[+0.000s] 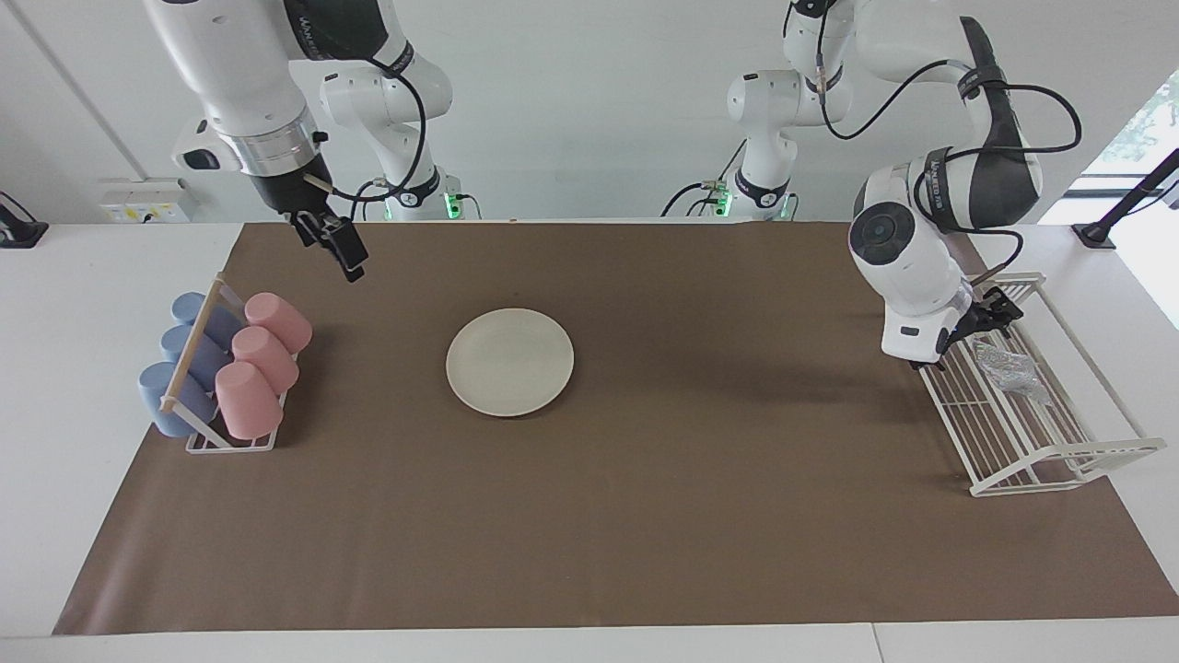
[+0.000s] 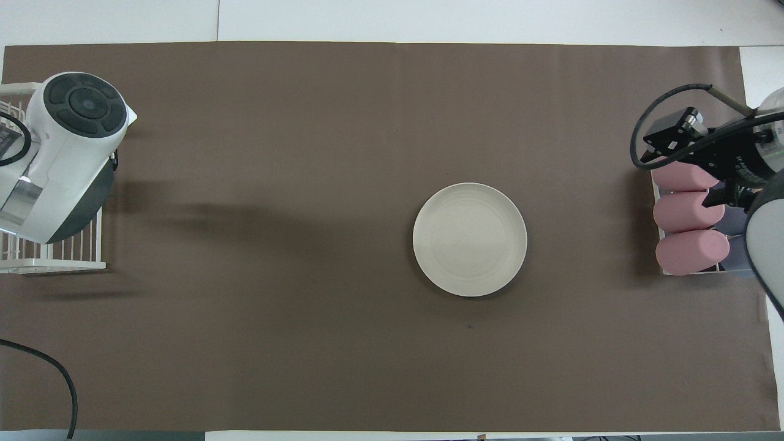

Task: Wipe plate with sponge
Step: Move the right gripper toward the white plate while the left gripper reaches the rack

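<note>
The cream-white plate lies flat on the brown mat, in the right arm's half of the table. The silvery mesh sponge lies in the white wire rack at the left arm's end. My left gripper hangs open over the rack's end nearer the robots, just short of the sponge, with nothing in it. In the overhead view the left arm's wrist hides the sponge. My right gripper is open and empty, over the mat beside the cup rack.
A small rack at the right arm's end holds pink cups and blue cups lying on their sides. The brown mat covers most of the white table.
</note>
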Motion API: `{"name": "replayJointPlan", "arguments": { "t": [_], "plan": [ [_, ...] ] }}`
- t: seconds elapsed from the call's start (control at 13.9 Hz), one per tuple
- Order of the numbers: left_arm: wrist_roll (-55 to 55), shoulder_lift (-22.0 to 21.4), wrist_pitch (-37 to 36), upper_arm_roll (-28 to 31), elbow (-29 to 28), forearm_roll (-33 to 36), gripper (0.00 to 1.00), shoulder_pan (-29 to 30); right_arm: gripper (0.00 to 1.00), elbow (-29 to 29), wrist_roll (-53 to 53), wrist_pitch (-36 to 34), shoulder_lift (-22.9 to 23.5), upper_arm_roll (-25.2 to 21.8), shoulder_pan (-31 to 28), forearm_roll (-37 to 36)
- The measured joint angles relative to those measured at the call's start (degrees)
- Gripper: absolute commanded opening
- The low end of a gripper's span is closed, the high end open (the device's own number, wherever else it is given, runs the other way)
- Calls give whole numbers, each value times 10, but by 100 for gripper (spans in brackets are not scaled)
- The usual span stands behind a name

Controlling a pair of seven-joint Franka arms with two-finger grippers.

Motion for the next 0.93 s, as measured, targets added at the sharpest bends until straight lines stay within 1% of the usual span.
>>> {"name": "replayJointPlan", "arguments": {
  "t": [0.07,0.22,0.5,0.58,0.65,0.72,0.79,0.86,0.93],
  "plan": [
    [-5,8,1,1,0,23,100,1,100,-5,37,-1,-3,2,10,12],
    [-9,16,4,1,0,39,100,7,100,-18,85,-2,-11,5,17,28],
    [-9,17,8,3,0,41,99,17,100,-35,99,-2,-21,4,14,31],
    [-9,17,10,3,0,41,94,17,100,-37,99,-2,-22,4,14,31],
    [-10,17,11,2,0,41,86,17,100,-40,101,-2,-23,4,14,32],
    [-10,17,12,2,0,41,55,17,100,-42,110,-1,-24,5,14,33],
    [-11,17,13,1,0,41,21,17,100,-44,125,5,-24,5,15,36],
    [-11,17,13,1,0,41,0,17,100,-45,142,14,-25,6,15,44],
    [-13,17,14,1,0,41,0,17,100,-45,161,24,-25,6,18,51]
  ]
}}
